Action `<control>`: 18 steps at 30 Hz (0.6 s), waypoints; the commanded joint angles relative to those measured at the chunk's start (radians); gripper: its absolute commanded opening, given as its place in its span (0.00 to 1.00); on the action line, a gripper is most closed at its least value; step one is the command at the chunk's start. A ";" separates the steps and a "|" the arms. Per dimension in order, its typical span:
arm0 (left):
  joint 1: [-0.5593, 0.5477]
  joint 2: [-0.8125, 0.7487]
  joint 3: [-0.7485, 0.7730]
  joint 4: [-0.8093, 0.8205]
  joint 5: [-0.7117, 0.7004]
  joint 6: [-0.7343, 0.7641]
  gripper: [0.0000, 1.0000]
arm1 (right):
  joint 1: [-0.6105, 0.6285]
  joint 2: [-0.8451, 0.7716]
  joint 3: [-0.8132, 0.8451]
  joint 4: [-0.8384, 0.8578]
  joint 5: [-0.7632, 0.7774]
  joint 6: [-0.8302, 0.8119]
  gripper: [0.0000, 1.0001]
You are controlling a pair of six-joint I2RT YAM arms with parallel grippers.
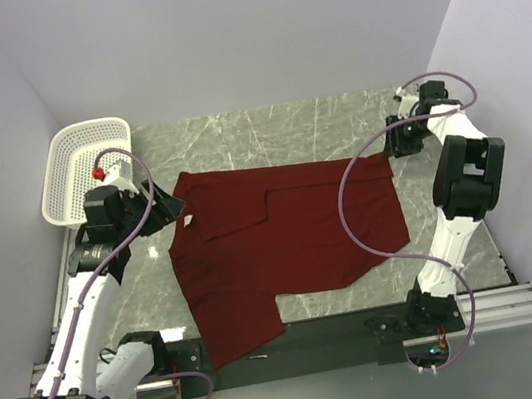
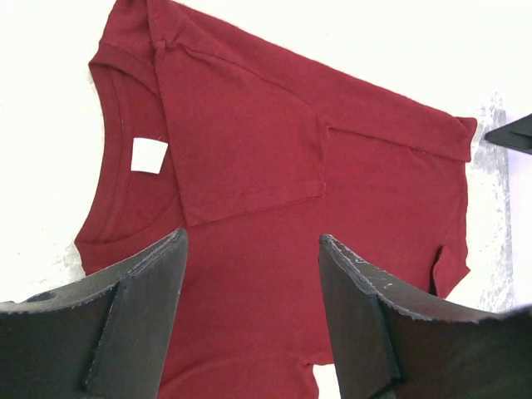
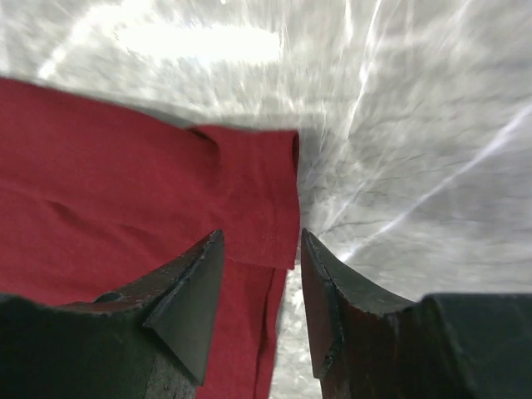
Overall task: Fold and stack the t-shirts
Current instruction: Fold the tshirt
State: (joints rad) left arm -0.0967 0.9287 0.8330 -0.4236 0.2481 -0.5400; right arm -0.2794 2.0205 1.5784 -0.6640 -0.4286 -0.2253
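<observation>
White arms point(image 1: 86, 309), black jaws, mauve cables point(image 1: 340, 198)

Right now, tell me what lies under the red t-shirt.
The t-shirt lies on the grey marbled table, its near corner over the dark front rail; anything beneath is hidden.

No text, brand, number or sign can be read anywhere in these views. The only label is a small white neck label point(image 2: 150, 155) inside the collar of the maroon t-shirt point(image 2: 366, 191). In the left wrist view it appears as a plain white patch with no legible print.
</observation>
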 commanded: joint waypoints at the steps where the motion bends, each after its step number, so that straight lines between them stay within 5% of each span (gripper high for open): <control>1: 0.002 -0.031 -0.018 0.043 0.022 -0.008 0.70 | -0.006 0.030 0.005 -0.034 -0.016 0.029 0.49; 18: 0.002 -0.071 -0.041 0.042 0.042 -0.031 0.70 | -0.004 0.072 -0.061 -0.026 0.054 0.038 0.43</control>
State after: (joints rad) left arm -0.0967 0.8806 0.7849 -0.4091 0.2687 -0.5621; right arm -0.2794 2.0777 1.5101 -0.6762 -0.3813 -0.1986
